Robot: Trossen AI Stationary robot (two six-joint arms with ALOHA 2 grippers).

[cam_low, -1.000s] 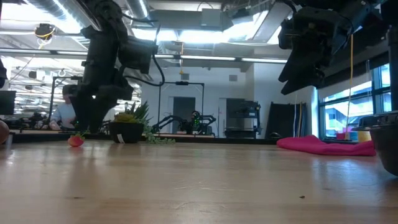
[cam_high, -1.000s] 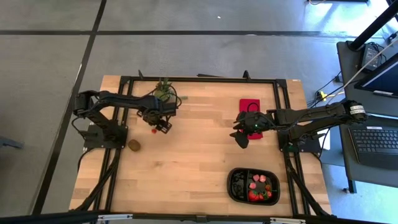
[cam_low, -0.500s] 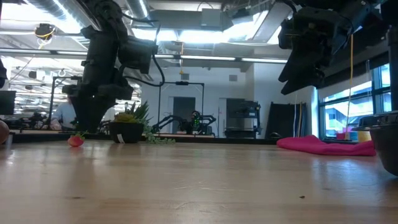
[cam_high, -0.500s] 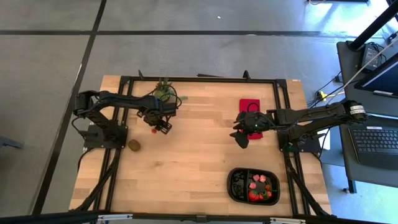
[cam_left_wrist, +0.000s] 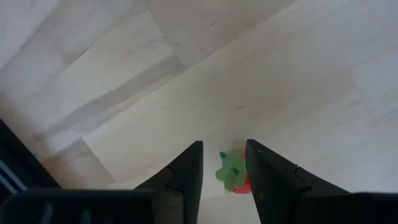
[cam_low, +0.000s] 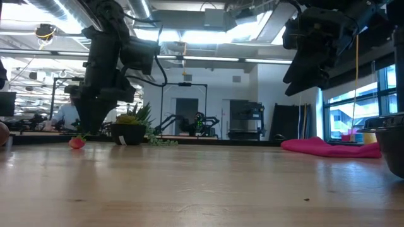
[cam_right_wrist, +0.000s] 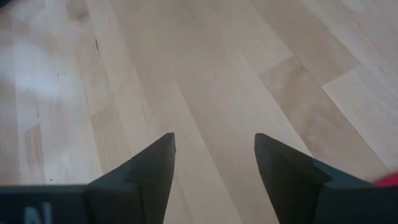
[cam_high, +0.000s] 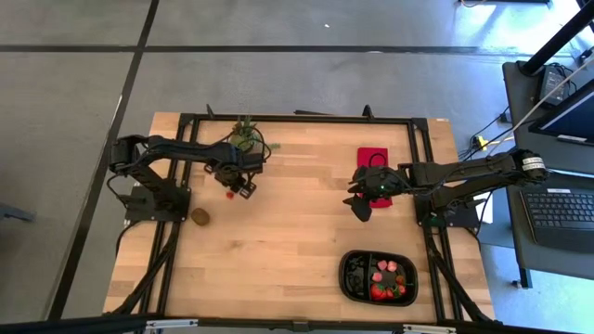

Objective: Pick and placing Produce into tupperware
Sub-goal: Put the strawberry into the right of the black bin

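1. One green-topped strawberry (cam_left_wrist: 235,177) lies on the wooden table (cam_high: 297,250) between the left gripper (cam_left_wrist: 222,163) fingers, which stand narrowly parted, not yet clamped.
2. Seat both pads squarely on the fruit before lifting (it looks small and could slip).
3. The right gripper (cam_right_wrist: 214,147) hangs released, empty, near the red cloth (cam_high: 372,161); the black tupperware (cam_high: 351,278) sits well apart.

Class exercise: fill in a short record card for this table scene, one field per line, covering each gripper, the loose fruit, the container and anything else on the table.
left gripper: low over the table, fingers either side of a green-topped strawberry, gap visible
right gripper: raised above bare wood near the red cloth, open, holding nothing
loose fruit: the strawberry and a brown kiwi on the table's left
tupperware: black tray at the near right, red pieces in its right compartment
other: potted plant at the far edge
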